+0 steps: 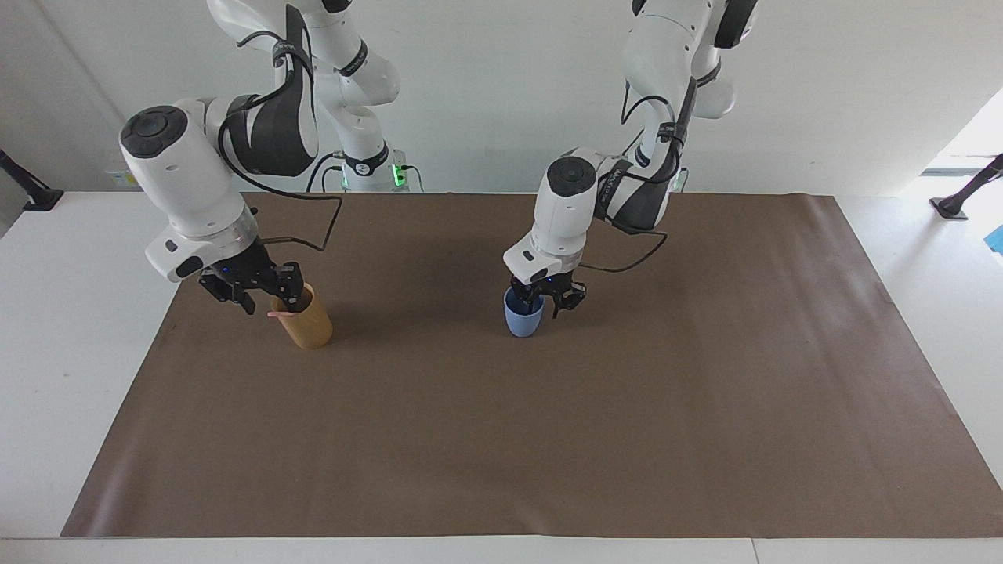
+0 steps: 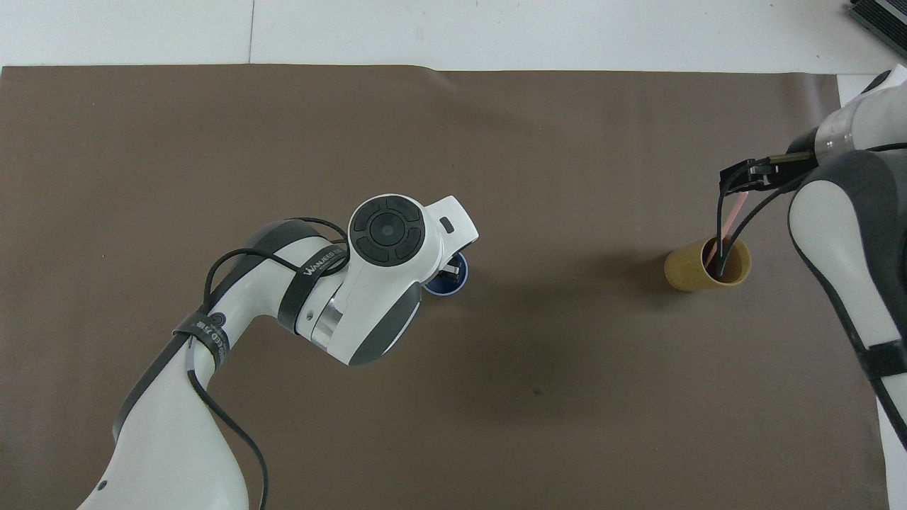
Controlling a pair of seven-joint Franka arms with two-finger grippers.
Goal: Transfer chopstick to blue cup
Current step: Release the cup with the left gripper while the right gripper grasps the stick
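Observation:
The blue cup [image 1: 523,321] stands on the brown mat near the table's middle; a sliver of it shows under the arm in the overhead view [image 2: 445,285]. My left gripper [image 1: 546,301] is down at its rim, fingers apart, one inside the cup and one outside. A single pink chopstick [image 1: 276,314] leans in the tan-brown cup [image 1: 307,323] toward the right arm's end; it also shows in the overhead view [image 2: 737,205]. My right gripper [image 1: 262,298] is open, just over the tan cup's rim and the chopstick's upper end, also in the overhead view [image 2: 740,177].
The brown mat [image 1: 501,439] covers most of the white table [image 1: 70,313]. The tan-brown cup [image 2: 691,273] stands near the mat's edge at the right arm's end. A dark device corner [image 2: 882,18] lies off the mat.

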